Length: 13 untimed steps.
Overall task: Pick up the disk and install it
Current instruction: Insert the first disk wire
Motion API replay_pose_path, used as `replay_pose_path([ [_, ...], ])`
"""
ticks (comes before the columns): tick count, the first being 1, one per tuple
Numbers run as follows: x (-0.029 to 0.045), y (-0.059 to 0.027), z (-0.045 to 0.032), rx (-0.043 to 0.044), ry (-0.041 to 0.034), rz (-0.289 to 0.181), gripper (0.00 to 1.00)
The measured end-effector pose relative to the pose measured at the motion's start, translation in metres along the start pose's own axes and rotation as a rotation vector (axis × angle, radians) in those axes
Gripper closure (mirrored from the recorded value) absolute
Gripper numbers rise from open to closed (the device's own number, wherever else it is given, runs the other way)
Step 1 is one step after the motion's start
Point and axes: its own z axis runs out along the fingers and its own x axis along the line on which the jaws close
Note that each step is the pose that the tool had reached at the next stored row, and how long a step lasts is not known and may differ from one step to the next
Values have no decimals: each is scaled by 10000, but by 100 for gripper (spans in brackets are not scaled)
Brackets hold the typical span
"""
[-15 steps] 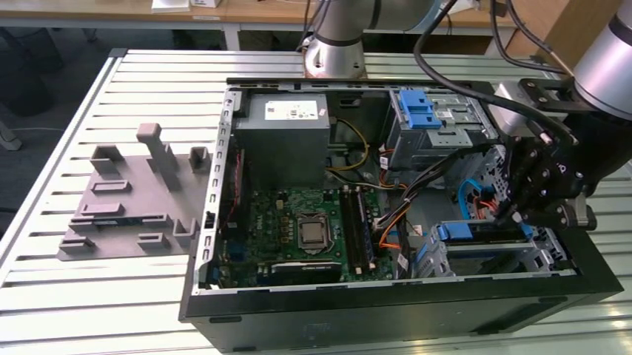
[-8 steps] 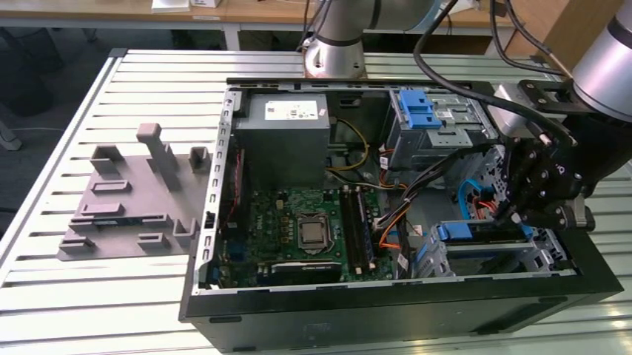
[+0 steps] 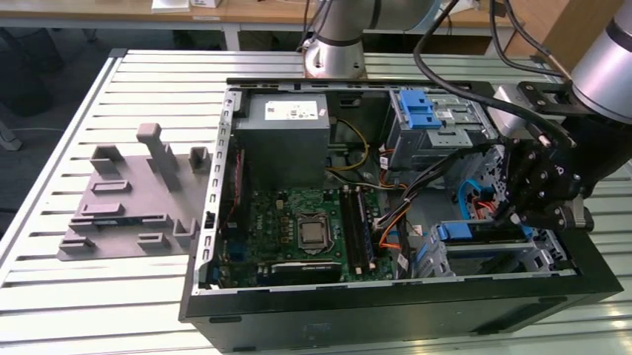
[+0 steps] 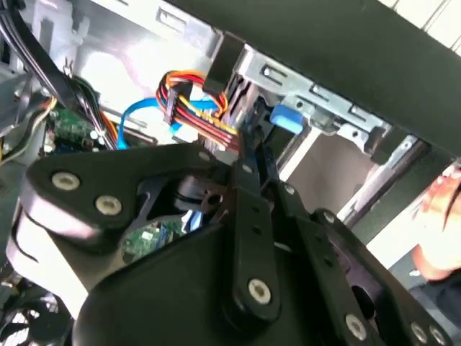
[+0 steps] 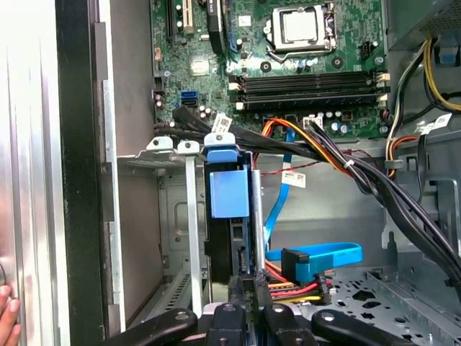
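Observation:
The disk (image 3: 474, 231) lies in the lower drive bay at the open computer case's corner, toward the exterior view's right. Its blue side rails show. In the first wrist view the disk (image 5: 229, 191) is edge-on in the metal bay, its blue tab toward the motherboard. My black gripper (image 3: 516, 216) hangs over the bay at the end of the disk away from the motherboard. The gripper (image 5: 250, 297) has its fingers drawn together, tips at that end of the disk. In the second wrist view the gripper (image 4: 251, 144) meets beside a bundle of coloured wires.
A grey power-supply box (image 3: 286, 140) and a drive cage with a blue latch (image 3: 427, 115) fill the case's far side. The motherboard (image 3: 306, 229) lies between. Black and orange cables (image 5: 317, 155) and a blue data cable (image 5: 317, 256) run close to the bay. A person's hand (image 5: 4, 317) rests outside the case. A grey fixture (image 3: 129, 200) sits on the table.

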Motion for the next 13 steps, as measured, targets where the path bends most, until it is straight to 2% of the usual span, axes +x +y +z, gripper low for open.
replay_pose_path([
  [5, 0, 1, -17, -6, -32, 0, 82],
  [6, 1, 1, -42, -3, -22, 0, 82],
  [7, 3, 2, -74, -1, -6, 0, 76],
  [11, 6, 4, -168, -3, -6, -1, 76],
  [13, 7, 4, -181, -4, -9, -1, 76],
])
